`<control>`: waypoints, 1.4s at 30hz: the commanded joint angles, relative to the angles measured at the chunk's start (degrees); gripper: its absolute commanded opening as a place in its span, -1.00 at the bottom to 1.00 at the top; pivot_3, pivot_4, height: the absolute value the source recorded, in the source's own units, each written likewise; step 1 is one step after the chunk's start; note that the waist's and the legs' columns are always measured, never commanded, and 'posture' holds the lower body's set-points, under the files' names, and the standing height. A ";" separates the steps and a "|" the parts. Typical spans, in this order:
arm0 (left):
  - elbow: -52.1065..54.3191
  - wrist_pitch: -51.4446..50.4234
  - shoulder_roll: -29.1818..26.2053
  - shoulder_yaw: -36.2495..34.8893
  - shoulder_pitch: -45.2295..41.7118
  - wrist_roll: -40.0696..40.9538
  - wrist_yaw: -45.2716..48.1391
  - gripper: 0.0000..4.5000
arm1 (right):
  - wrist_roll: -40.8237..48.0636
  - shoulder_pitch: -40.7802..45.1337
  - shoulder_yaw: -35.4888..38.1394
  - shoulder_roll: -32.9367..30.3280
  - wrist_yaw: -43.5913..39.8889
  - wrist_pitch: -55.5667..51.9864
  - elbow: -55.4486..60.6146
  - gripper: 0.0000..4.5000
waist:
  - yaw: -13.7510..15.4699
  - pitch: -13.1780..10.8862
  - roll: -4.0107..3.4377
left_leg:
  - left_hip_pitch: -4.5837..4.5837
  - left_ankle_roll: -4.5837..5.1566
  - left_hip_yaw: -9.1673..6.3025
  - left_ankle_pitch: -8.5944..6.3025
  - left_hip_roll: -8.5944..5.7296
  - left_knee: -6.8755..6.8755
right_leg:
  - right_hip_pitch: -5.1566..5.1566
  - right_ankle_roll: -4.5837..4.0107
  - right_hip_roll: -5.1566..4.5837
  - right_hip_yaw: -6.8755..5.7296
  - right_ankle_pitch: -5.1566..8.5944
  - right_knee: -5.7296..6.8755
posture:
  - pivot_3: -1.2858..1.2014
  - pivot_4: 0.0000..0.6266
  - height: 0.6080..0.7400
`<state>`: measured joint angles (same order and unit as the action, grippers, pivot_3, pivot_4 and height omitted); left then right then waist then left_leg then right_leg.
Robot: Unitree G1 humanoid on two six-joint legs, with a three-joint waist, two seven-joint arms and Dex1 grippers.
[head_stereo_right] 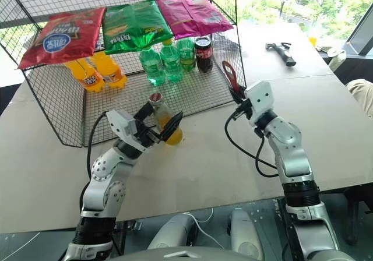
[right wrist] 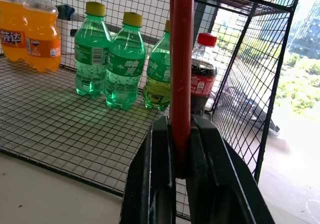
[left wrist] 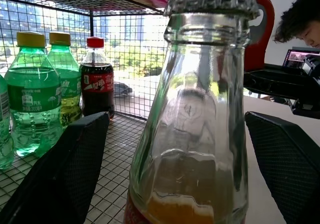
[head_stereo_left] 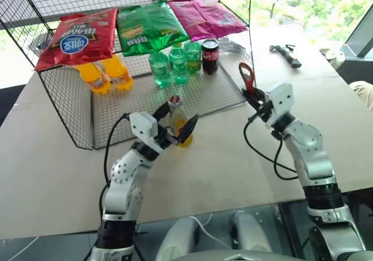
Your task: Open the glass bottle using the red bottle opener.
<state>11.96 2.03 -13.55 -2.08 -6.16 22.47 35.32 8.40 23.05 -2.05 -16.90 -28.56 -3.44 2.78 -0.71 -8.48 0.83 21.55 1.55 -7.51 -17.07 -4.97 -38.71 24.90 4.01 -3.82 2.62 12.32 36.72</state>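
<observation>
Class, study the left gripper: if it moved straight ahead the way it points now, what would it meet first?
The glass bottle, probably. It stands between the open fingers of the left gripper, just ahead of the palm, so the bottle's body would be met first; the remaining gap is hard to judge.

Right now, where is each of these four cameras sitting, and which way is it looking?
Left eye: on the head, looking down over both arms at the table and wire shelf.
Right eye: beside it, same scene; the left claw stands open around the glass bottle.
Left wrist: looks along its fingers at the bottle's cap.
Right wrist: looks along the right claw, shut on the red bottle opener, towards the shelf.
Shared: both wrist views show the green bottles and the cola bottle.
</observation>
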 commanded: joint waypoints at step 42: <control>2.10 -0.51 -1.29 -0.44 -3.15 2.04 0.49 0.99 | -0.60 1.24 -0.39 0.69 -0.94 3.68 -0.35 -1.00 | -0.07 0.00 0.00 | 0.00 0.00 -0.01 0.00 0.01 0.00 | 0.01 0.00 0.01 0.00 0.00 0.00 | 0.03 -0.52 1.00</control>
<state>12.76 0.66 -14.41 -2.30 -8.83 24.75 35.77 7.64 23.89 -2.51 -16.36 -29.59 -1.08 1.06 -0.78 -8.48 0.83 21.55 1.55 -7.51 -17.07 -4.97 -38.71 24.91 4.01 -3.80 2.62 12.32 36.71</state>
